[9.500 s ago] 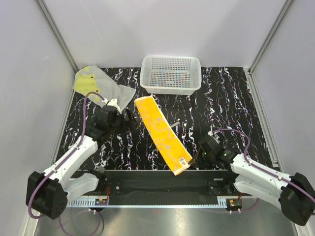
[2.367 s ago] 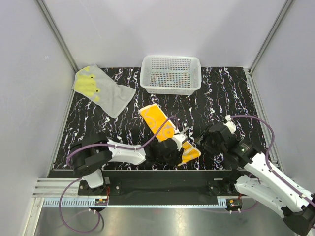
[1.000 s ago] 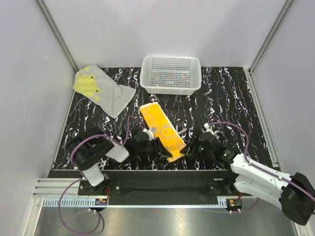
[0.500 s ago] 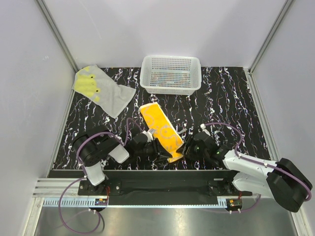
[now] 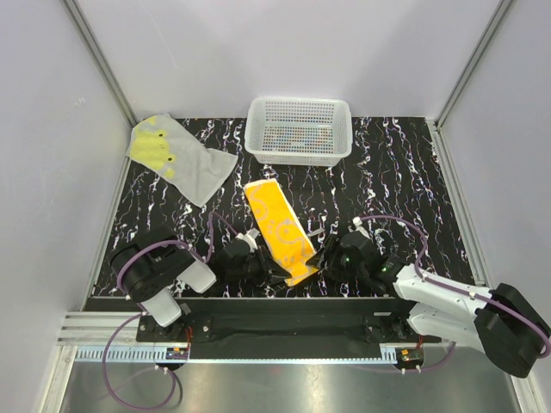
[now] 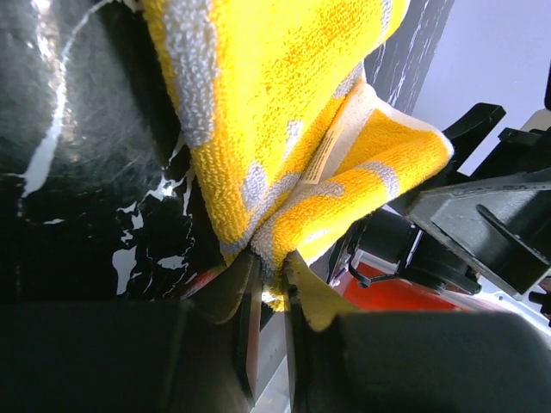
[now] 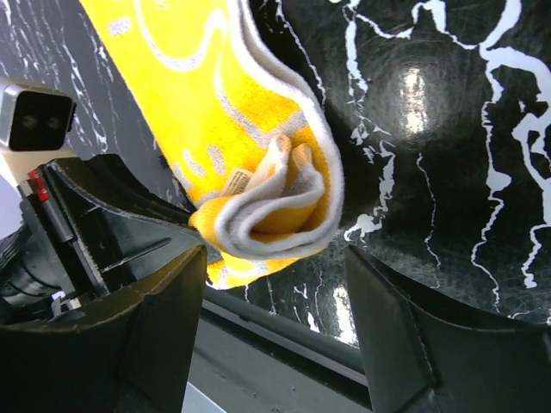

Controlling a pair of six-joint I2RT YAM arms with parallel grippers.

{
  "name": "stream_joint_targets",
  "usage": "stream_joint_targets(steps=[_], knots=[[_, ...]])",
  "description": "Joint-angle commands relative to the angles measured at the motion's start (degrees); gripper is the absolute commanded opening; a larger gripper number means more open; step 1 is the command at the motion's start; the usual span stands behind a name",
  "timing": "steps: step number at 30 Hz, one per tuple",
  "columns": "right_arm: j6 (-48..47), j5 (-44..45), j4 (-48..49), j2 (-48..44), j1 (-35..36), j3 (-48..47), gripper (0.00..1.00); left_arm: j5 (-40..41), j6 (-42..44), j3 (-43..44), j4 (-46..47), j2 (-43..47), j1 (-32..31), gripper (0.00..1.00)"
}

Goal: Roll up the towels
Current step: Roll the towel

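**Orange towel: near end rolled, left gripper pinching it, right gripper open**

Orange towel (image 5: 277,225): terry cloth with a looped pile, bright orange, with pale grey-white curved marks and a pale hem. It lies as a long narrow strip slanting across the middle of the counter (image 5: 405,181). The far end is flat and square, pointing toward the basket (image 5: 299,129). The near end is curled over on itself into a loose, soft roll of a few layers. A small sewn label (image 7: 237,179) shows at the roll.

Left gripper (image 6: 270,268): jaws closed to a thin slit on the folded edge of the orange towel beside the roll, with cloth bunched between the tips.

Right gripper (image 7: 274,258): jaws wide apart, low over the counter, with the roll's end just ahead of the gap. Fingers (image 7: 151,340) are dark, matt and wedge-shaped. Cannot tell whether they touch the cloth.

Grey towel (image 5: 181,157): light grey with yellow-green blotches at one end. It lies flat and slightly rumpled, not rolled, at the far left corner, well apart from both grippers.

Basket: white perforated plastic, rectangular with rounded corners, at the far edge near the centre.

Counter: glossy black with white marble-like veins. Lamp glare shows in the right wrist view.
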State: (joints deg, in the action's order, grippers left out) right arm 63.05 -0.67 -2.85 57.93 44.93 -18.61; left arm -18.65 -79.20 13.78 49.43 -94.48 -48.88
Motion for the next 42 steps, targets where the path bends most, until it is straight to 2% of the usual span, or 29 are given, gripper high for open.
stream_joint_targets(steps=[1,4,12,17,18,22,23,25,27,28,30,33,35,36,39,42], knots=[[1.2,1.5,1.5,2.6,0.7,0.4,0.72,3.5,0.4,-0.8,-0.2,0.6,0.2,0.15],[1.8,0.9,6.8,5.9,0.9,0.6,0.71,2.9,-0.1,-0.5,0.8,-0.4,0.2,0.15],[2.3,1.6,10.9,10.9,1.5,0.2,0.64,2.1,-0.9,-1.2,4.5,-3.3,0.2,0.15],[2.3,1.5,10.9,11.2,1.7,0.3,0.41,1.4,-0.7,-1.5,7.0,-4.7,0.2,0.16],[2.2,1.6,10.7,11.0,1.7,0.3,0.34,1.5,-0.4,-1.6,6.9,-4.5,0.2,0.17],[2.0,2.0,6.7,9.7,1.6,-0.4,0.23,2.7,2.5,-2.1,4.3,-0.8,0.0,0.39],[1.9,2.2,5.5,9.3,1.7,-0.7,0.22,3.1,3.4,-1.7,2.7,0.3,0.0,0.56],[2.0,2.4,0.5,8.0,1.7,-1.9,0.19,4.1,7.5,-1.2,-3.1,4.6,-0.2,0.69],[1.5,2.3,-2.9,7.4,1.6,-3.6,0.17,4.7,11.1,-0.7,-7.6,7.6,-0.4,0.91],[1.4,2.2,-6.1,7.2,1.6,-4.3,0.16,5.5,14.8,-0.7,-9.1,11.1,-0.4,0.99],[1.0,1.4,-9.1,7.1,1.7,-6.1,0.15,7.0,18.7,-0.3,-14.8,15.2,-0.7,0.99],[0.8,-1.0,-12.2,7.3,1.7,-8.0,0.14,13.8,30.7,2.6,-26.6,24.2,-4.1,0.99],[0.0,-2.4,-14.6,7.5,1.6,-9.3,0.13,22.4,35.1,5.4,-32.3,30.3,-7.3,0.99],[-0.4,-2.8,-15.4,7.7,1.6,-10.6,0.14,26.2,39.7,6.1,-33.9,32.0,-10.8,0.99],[-1.8,-4.8,-18.2,8.9,1.6,-13.0,0.13,33.4,45.6,7.4,-35.5,37.1,-17.3,0.99],[-3.5,-7.4,-19.3,11.1,1.6,-15.5,0.13,34.7,51.0,7.2,-32.4,37.3,-21.5,0.99]])
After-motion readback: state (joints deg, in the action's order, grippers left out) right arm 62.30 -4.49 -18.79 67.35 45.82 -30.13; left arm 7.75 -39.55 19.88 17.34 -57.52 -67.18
